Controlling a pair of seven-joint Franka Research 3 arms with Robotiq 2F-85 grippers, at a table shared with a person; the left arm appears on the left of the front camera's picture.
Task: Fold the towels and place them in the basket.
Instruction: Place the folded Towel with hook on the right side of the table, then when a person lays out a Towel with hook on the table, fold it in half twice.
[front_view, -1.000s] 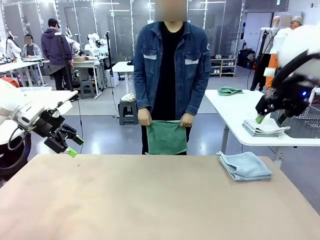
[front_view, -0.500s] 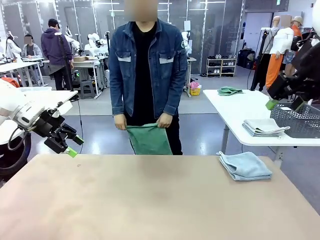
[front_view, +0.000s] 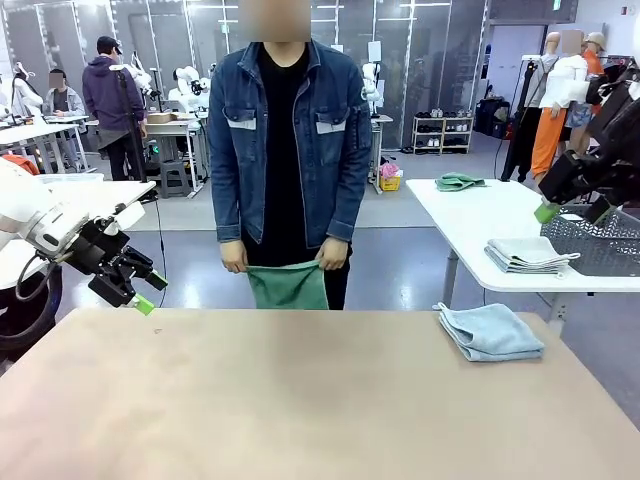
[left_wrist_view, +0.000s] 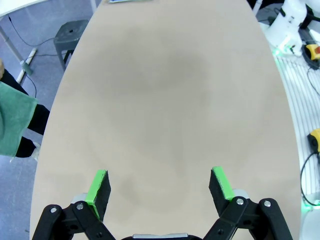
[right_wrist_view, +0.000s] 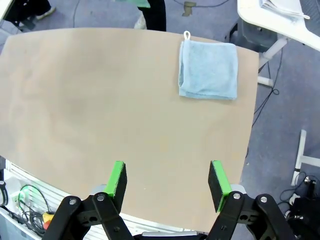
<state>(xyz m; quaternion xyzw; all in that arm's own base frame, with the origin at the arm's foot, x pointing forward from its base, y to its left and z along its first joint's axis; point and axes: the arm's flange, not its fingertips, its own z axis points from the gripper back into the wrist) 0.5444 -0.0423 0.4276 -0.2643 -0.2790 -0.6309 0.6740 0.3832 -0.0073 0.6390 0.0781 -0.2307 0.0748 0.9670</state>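
The near half of the tan table (front_view: 300, 410) lies bare. Off its left edge the left gripper (front_view: 152, 293) hangs well above the tabletop, pointing down and inward. Its green-padded fingers (left_wrist_view: 98, 184) are spread wide, with only bare wood between them. Toward the far right corner a pale blue-grey towel (front_view: 490, 332) lies folded flat, its small loop at the far edge, and nothing touches it.

Higher up and past the table's right edge, the right gripper (front_view: 572, 212) hovers well apart from that towel. Its fingers are parted and hold nothing. It hangs in front of the dark mesh basket (front_view: 600, 250), which stands on a white side table (front_view: 470, 215) next to a stack of folded pale cloths (front_view: 527, 255).

At the far edge a person stands with both hands low. One hand (front_view: 234, 265) and the other hand (front_view: 331, 263) each pinch a top corner of the mint green towel (front_view: 287, 287), which hangs just beyond the tabletop. Farther back on the side table lies a crumpled green cloth (front_view: 458, 181).
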